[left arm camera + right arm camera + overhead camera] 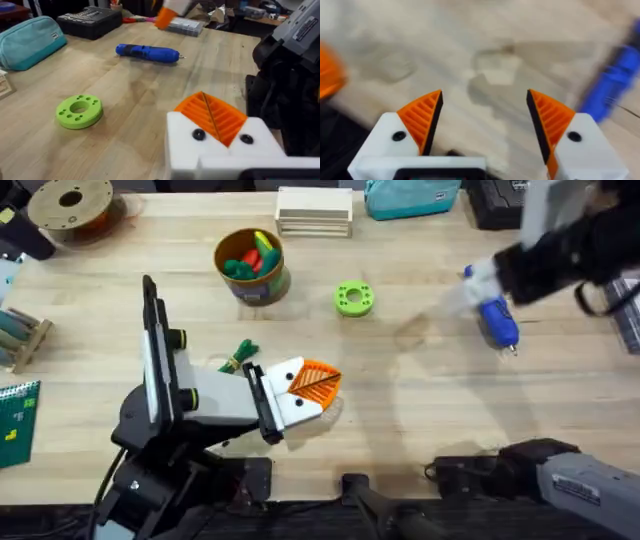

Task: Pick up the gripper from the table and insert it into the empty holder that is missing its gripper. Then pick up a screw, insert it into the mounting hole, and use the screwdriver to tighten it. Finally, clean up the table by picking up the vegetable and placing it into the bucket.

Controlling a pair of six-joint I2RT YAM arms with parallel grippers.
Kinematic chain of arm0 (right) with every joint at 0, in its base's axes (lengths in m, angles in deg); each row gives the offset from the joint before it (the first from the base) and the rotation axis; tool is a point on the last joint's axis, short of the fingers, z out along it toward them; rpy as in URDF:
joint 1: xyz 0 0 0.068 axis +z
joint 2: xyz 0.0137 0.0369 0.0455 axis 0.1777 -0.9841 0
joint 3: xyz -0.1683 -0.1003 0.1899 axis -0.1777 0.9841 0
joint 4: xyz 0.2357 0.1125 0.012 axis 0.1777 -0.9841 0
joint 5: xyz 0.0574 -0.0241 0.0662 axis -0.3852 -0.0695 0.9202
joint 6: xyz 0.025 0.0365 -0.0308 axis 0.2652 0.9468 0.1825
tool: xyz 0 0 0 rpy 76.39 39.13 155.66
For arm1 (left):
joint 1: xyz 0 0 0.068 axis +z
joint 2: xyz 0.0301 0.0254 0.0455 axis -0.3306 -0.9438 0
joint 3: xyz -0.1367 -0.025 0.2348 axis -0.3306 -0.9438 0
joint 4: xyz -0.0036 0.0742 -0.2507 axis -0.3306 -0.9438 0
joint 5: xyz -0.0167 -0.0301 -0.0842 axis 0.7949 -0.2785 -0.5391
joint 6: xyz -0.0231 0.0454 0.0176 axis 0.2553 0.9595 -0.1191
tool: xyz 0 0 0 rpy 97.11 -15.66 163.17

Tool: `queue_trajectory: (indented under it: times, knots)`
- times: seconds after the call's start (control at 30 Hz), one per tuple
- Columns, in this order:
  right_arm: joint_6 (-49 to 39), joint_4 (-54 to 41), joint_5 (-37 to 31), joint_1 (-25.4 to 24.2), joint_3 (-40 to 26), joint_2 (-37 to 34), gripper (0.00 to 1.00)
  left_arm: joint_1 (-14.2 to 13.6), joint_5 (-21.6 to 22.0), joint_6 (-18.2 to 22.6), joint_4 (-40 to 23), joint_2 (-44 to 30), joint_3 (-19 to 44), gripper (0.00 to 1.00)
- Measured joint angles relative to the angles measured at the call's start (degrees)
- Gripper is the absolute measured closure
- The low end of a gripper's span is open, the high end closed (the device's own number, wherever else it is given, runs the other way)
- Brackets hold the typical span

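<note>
- Overhead: the green ring lies mid-desk (420, 400), the screwdriver (496, 320) to its right, the vegetable (240, 356) beside the left end effector (318, 383).
- Left wrist: that end effector's pads (212, 116) press together.
- Right wrist: the right end effector (485, 117) hangs with fingers apart.

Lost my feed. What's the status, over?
Left gripper shut, empty. Right gripper open above the table. Screwdriver lying free; green ring untouched. Nothing blocking.
</note>
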Motion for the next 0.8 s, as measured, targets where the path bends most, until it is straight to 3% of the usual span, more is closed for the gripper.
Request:
queue_trajectory:
  times: [0.07,0.1,0.13,0.4,0.43,0.8]
  knots:
    - [-0.9,4.41,-2.95,-3.73,0.0,-0.89,0.011,0.0,0.0,0.0,0.0,0.0,0.0,0.994]
    - [-4.17,8.16,-2.94,-9.75,0.0,-2.95,0.01,0.0,0.0,0.0,0.0,0.0,0.0,0.994]
    - [-5.53,9.03,-1.84,-11.85,0.0,-4.09,0.01,0.0,0.0,0.0,0.0,0.0,0.0,0.994]
    - [-14.49,12.39,3.37,-24.38,0.0,-17.53,0.01,0.0,0.0,0.0,-0.02,0.0,0.0,0.994]
    - [-18.83,12.44,3.69,-25.99,0.0,-22.48,0.01,0.0,0.0,0.0,-0.02,0.0,0.0,0.994]
    - [-25.08,22.21,4.52,-25.9,0.0,-33.91,0.014,0.0,0.0,0.0,-0.02,0.0,0.0,0.994]
